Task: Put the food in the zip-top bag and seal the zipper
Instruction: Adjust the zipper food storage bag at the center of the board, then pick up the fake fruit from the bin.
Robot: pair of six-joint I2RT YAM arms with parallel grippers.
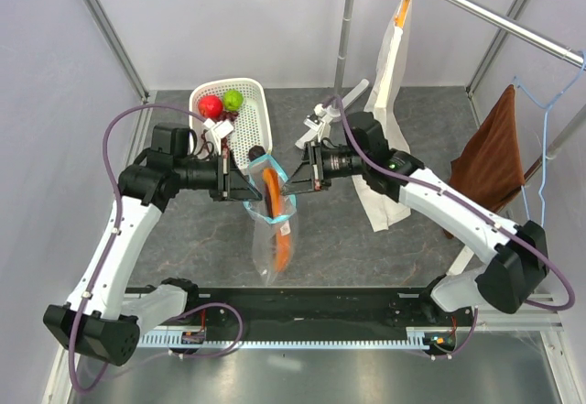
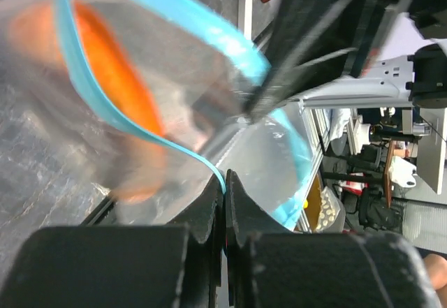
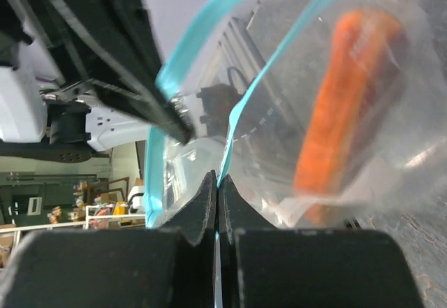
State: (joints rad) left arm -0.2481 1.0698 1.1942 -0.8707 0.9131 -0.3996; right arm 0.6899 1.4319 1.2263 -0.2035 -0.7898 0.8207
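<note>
The clear zip-top bag (image 1: 268,256) hangs over the table between my two grippers with its mouth held open. The orange papaya slice (image 1: 274,204) stands inside it and also shows in the left wrist view (image 2: 119,91) and the right wrist view (image 3: 342,91). My left gripper (image 1: 249,187) is shut on the teal zipper (image 2: 209,32) at one side of the mouth. My right gripper (image 1: 291,182) is shut on the zipper (image 3: 154,161) at the other side. The red apple (image 1: 211,106), the green fruit (image 1: 233,100) and a dark piece lie in a white basket (image 1: 261,125) behind. The small dark ball is just behind the bag's mouth.
A tall white paper bag (image 1: 389,74) hangs from a rail at the back right, with white cloth on the table below it. A brown towel (image 1: 494,152) hangs on a blue hanger at the right. Grey walls close in the table on both sides.
</note>
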